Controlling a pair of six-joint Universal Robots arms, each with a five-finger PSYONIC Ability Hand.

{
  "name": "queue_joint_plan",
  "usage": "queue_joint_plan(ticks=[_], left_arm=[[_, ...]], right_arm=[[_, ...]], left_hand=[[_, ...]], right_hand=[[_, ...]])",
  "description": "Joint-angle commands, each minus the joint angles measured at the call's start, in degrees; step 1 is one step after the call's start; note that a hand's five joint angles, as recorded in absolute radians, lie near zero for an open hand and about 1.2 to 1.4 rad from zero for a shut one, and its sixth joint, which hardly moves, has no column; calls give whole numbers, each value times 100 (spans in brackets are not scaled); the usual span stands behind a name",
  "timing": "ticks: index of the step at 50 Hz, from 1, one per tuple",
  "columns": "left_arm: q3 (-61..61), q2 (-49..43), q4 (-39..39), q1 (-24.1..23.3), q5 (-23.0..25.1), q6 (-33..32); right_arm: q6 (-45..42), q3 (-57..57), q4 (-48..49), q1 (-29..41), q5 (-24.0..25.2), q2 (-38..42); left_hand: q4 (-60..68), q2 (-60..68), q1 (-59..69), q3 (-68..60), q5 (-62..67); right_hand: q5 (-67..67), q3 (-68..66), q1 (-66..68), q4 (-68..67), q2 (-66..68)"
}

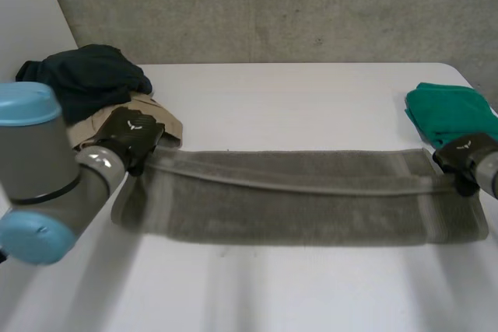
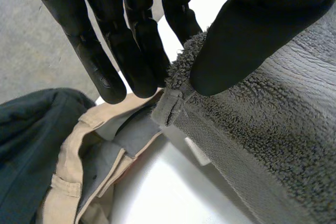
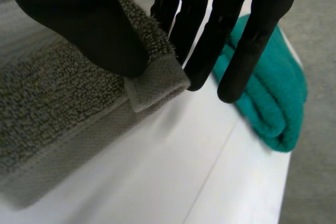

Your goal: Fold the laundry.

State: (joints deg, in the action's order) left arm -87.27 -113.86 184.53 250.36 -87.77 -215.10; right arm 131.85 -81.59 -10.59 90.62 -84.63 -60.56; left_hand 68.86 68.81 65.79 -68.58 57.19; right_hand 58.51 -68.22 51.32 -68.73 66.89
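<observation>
Currently left hand [image 1: 134, 136] and right hand [image 1: 465, 155] are each pinching a grey towel [image 1: 296, 200] corner shallowly, probably risking a fold-skewing slip.

Grey towel [image 1: 296, 196] stretched btwn left hand [image 1: 134, 134] & right hand [image 1: 465, 155], each seemingly gripping 1 corner.

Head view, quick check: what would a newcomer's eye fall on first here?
The long grey towel stretched across the white table, a hand at each end: the left hand pinches one corner, the right hand the other. Then the folded green cloth beside the right hand, and the dark and tan clothes heaped beside the left.
</observation>
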Motion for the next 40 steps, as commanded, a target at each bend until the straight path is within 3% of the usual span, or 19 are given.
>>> queue_joint_plan(ticks=[1,6,7,8,9,11,14,15,19,26,28,35,40], left_arm=[[1097,-1146,127,-190,-592,-41],[1432,-1445,293,-234,-609,-23],[1449,-1463,355,-260,-601,-14],[1450,-1481,538,-330,-592,-6],[1450,-1481,662,-400,-601,-32],[1450,-1463,960,-540,-636,-41],[1388,-1393,1338,-603,-802,-41],[1371,-1367,1409,-629,-864,-41],[1178,-1051,1507,-638,-1119,-67],[458,-419,1481,-647,-1137,-15],[238,-199,1472,-638,-1119,21],[-703,408,1551,-612,-988,91],[-941,514,1542,-585,-882,425]], right_arm=[[-11,1057,338,193,-291,896],[-10,1470,776,377,-308,1221],[-19,1497,838,404,-317,1248],[-11,1515,900,430,-335,1266],[-2,1523,1022,482,-387,1275],[33,1524,1172,535,-475,1249],[261,1524,1462,580,-660,1135],[340,1515,1506,588,-695,1082],[622,1322,1525,562,-678,652],[737,453,1270,536,-494,-113],[736,111,1121,457,-249,-376],[737,-1251,759,-254,788,-869],[728,-1860,1147,-581,1089,-879]], left_hand=[[1114,1119,1421,-1142,1281],[1114,1119,1421,-1142,1281],[1114,1119,1421,-1142,1281],[666,672,973,-695,834],[-787,-782,-480,758,-619],[-3242,-3237,-2935,3213,-3074],[-5886,-5881,-5579,5858,-5719],[-5886,-5881,-5579,5858,-5719],[-5886,-5881,-5579,5858,-5719],[-5886,-5881,-5579,5858,-5719],[-5886,-5881,-5579,5858,-5719],[-5882,-5876,-5575,5853,-5714],[-5865,-5859,-5558,5836,-5697]], right_hand=[[1149,-1178,2868,-1127,1311],[1149,-1178,2868,-1127,1311],[722,-751,2441,-700,884],[-881,852,838,903,-719],[-3345,3316,-1626,3367,-3183],[-3605,3575,-1885,3626,-3442],[-5400,5371,-3681,5422,-5238],[-5755,5726,-4036,5777,-5593],[-5843,5814,-4124,5864,-5681],[-4937,4908,-3218,4958,-4775],[-4248,4219,-2529,4270,-4086],[-3942,3913,-2223,3963,-3780],[-3909,3879,-2189,3930,-3746]])
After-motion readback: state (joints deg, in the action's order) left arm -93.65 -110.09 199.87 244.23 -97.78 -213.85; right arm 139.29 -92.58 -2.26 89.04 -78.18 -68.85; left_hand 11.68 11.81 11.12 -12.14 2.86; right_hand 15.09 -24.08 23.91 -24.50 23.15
